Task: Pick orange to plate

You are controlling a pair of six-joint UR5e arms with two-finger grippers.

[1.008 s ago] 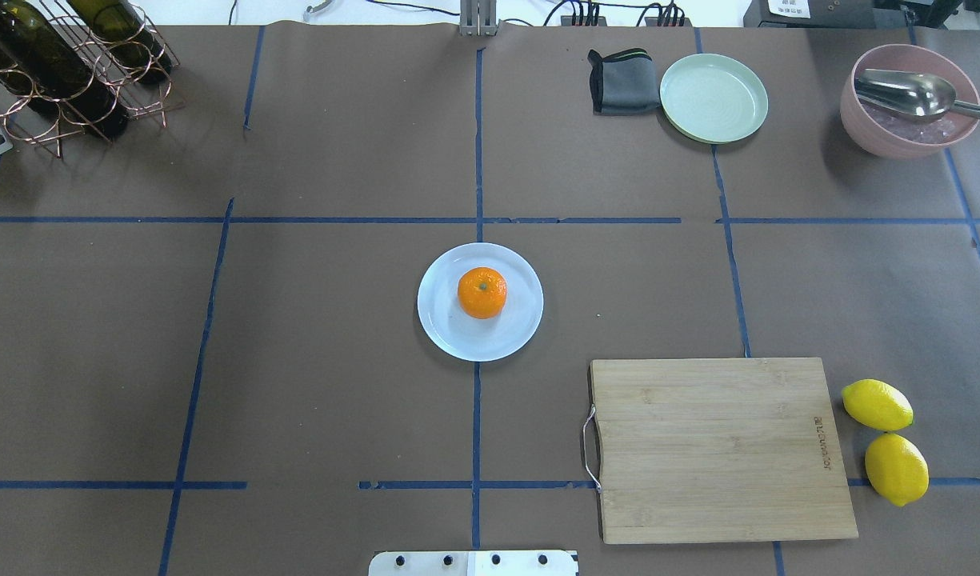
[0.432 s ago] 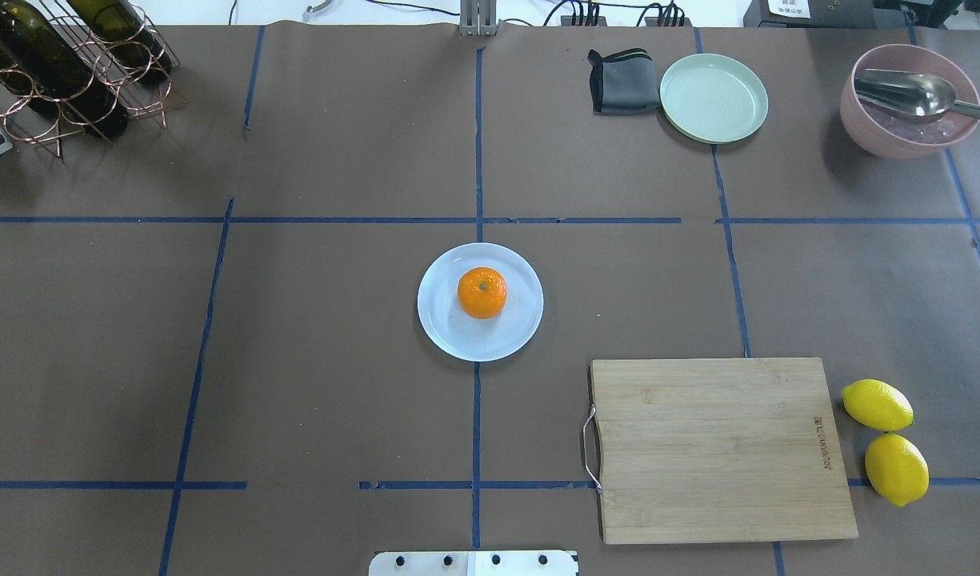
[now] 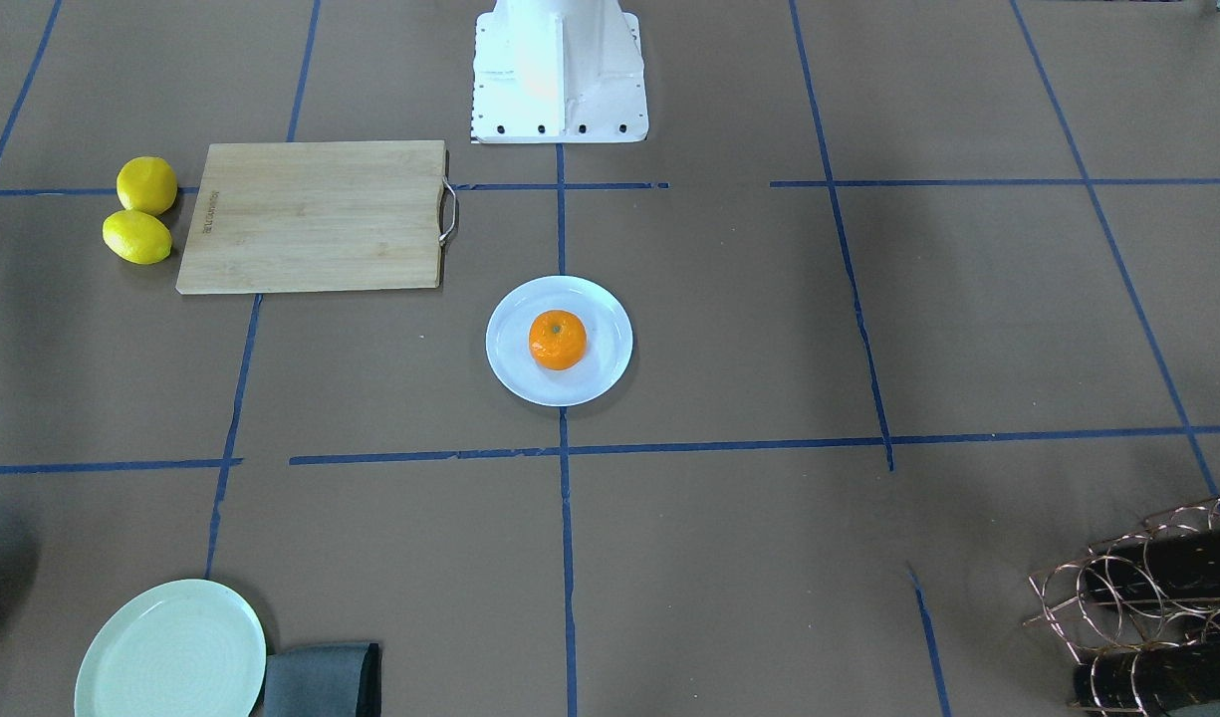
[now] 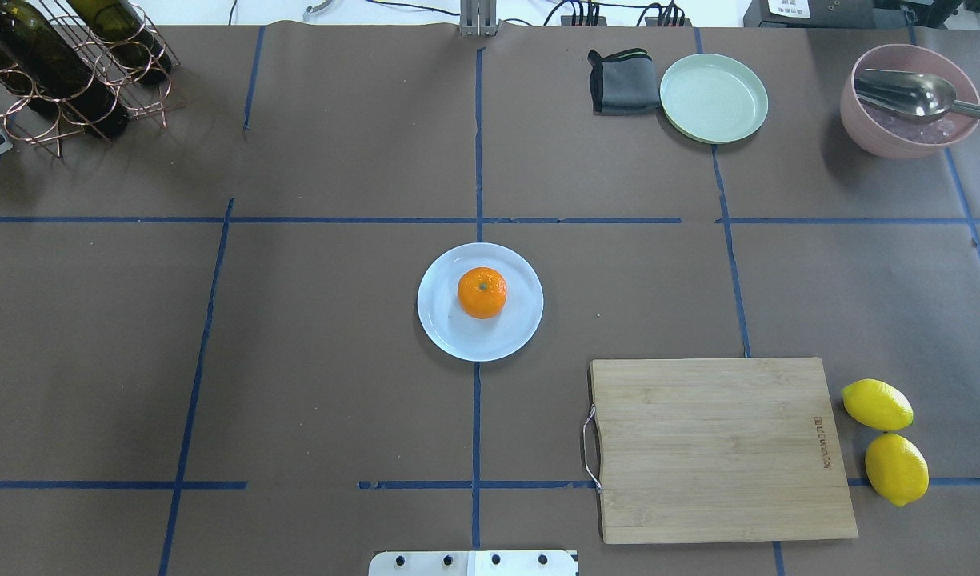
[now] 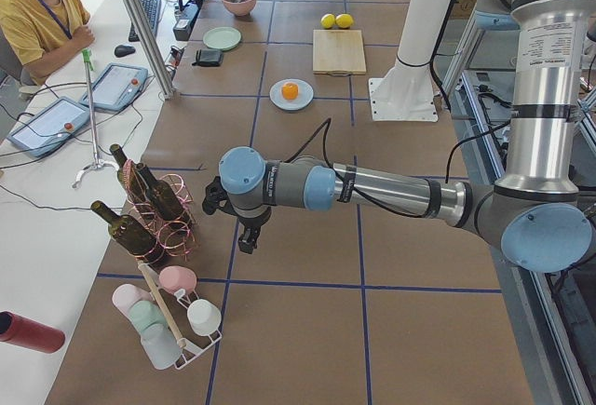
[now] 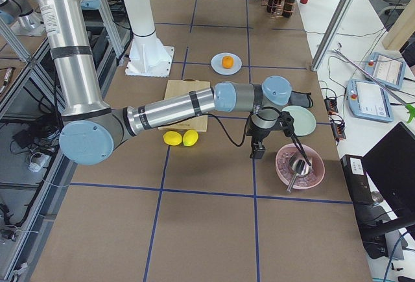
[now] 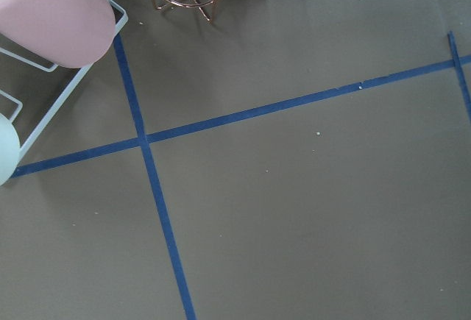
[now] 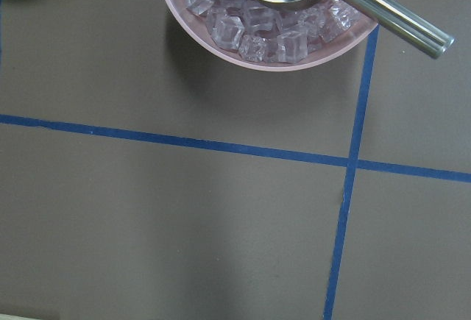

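The glossy orange sits stem-up on the pale bluish-white plate at the middle of the table, also seen in the front view as the orange on the plate. No gripper is near it. My left gripper hangs high over the table near the wine rack, far from the plate. My right gripper hangs beside the pink bowl at the other end. Both show only in the side views, and they are open.
A wooden cutting board lies front right with two lemons beside it. A pale green plate, grey cloth and pink bowl of ice with a metal scoop stand at the back right. A copper bottle rack stands back left.
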